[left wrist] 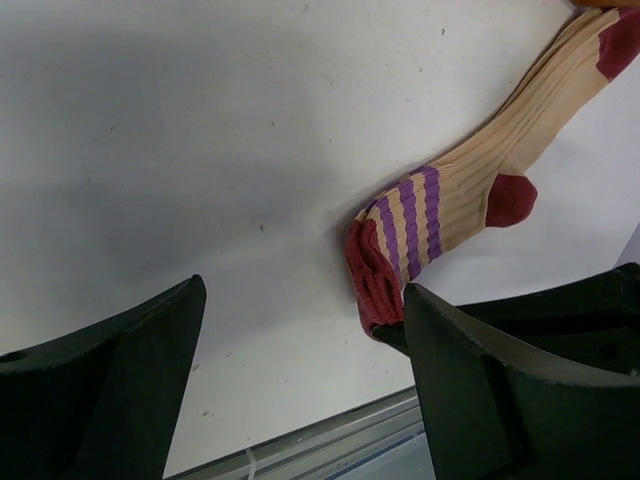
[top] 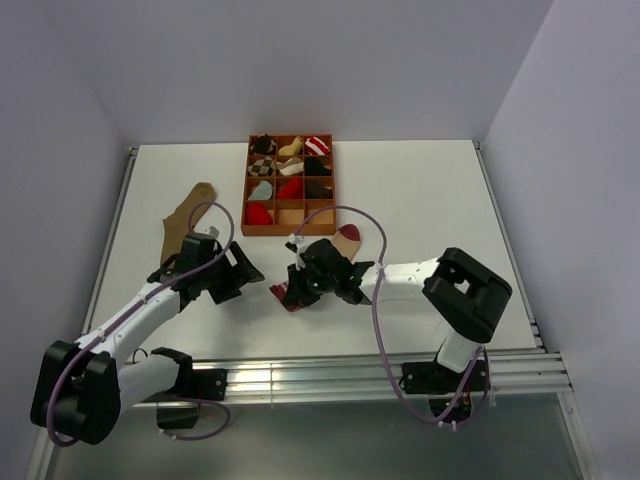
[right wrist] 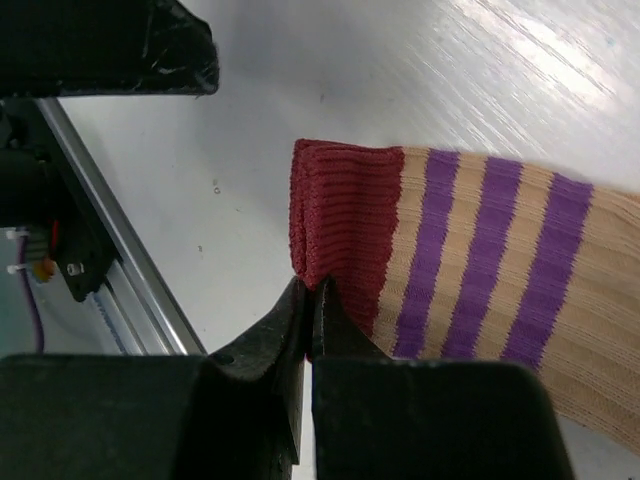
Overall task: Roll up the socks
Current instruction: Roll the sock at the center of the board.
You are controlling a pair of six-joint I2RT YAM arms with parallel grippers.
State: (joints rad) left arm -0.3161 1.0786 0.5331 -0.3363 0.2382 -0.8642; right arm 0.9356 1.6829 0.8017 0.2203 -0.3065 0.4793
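A beige sock (top: 346, 237) with purple stripes and maroon cuff, heel and toe lies on the white table, mostly hidden under my right arm in the top view. My right gripper (top: 296, 291) is shut on its maroon cuff (right wrist: 340, 215), pinching the cuff's edge between the fingertips (right wrist: 312, 300). The sock (left wrist: 440, 205) stretches away flat in the left wrist view. My left gripper (top: 248, 271) is open and empty (left wrist: 300, 370), just left of the cuff and apart from it. A plain brown sock (top: 187, 221) lies flat at the left, beside my left arm.
A brown compartment box (top: 247, 190) at the back centre holds several small sock bundles, among them a red and white one (top: 318, 145) in the back right cell. The table's near metal rail (top: 330, 375) runs close below both grippers.
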